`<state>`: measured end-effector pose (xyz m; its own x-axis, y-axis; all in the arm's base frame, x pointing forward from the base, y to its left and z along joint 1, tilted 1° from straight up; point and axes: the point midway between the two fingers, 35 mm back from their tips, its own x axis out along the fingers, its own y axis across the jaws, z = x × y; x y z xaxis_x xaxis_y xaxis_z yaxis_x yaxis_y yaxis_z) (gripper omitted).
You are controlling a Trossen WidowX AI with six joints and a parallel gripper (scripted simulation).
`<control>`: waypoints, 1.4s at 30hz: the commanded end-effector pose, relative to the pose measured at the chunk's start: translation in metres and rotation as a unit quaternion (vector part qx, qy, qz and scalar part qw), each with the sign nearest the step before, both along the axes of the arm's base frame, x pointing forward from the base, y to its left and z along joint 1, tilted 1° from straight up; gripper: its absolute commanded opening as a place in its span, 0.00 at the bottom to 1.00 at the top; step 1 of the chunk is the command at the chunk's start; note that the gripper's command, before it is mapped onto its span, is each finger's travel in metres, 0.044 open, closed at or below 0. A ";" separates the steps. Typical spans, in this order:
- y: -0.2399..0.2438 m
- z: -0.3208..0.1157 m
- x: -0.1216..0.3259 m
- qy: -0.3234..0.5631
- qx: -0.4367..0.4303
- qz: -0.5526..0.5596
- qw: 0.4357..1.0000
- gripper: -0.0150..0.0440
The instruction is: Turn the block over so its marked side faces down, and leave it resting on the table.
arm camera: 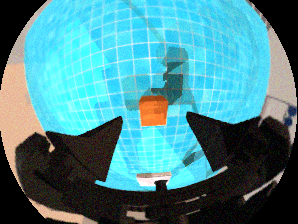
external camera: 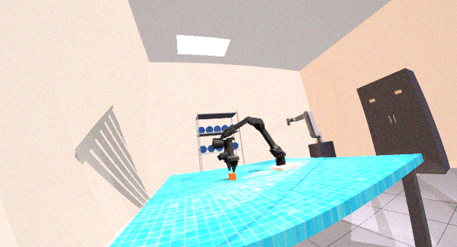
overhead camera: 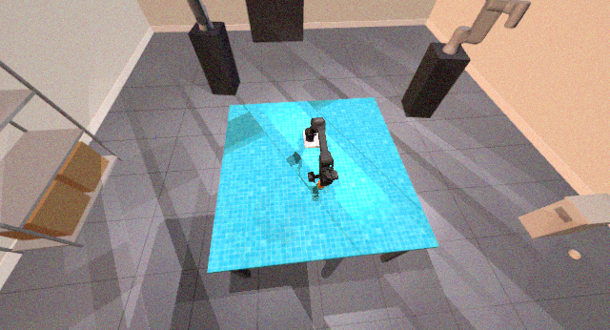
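Turquoise tiled table (external camera: 321, 190) carries the arm's white base plate (external camera: 285, 166) near its far side. Black arm (external camera: 262, 130) reaches over and down toward the table's middle. Gripper (external camera: 232, 167), fingers spread wide and empty, hangs just above the orange block (external camera: 232, 176), which rests on the table.

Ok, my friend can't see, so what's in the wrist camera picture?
An orange block sits on a blue tiled table, just ahead of the open gripper. Its two dark fingers stand wide apart, holding nothing.
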<state>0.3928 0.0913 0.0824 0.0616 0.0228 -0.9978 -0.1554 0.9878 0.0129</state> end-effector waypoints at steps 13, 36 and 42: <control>0.001 -0.027 0.000 0.003 0.002 0.002 1.000 1.00; 0.001 -0.027 0.000 0.003 0.002 0.002 1.000 0.42; 0.001 -0.026 0.000 0.002 0.002 0.002 1.000 0.32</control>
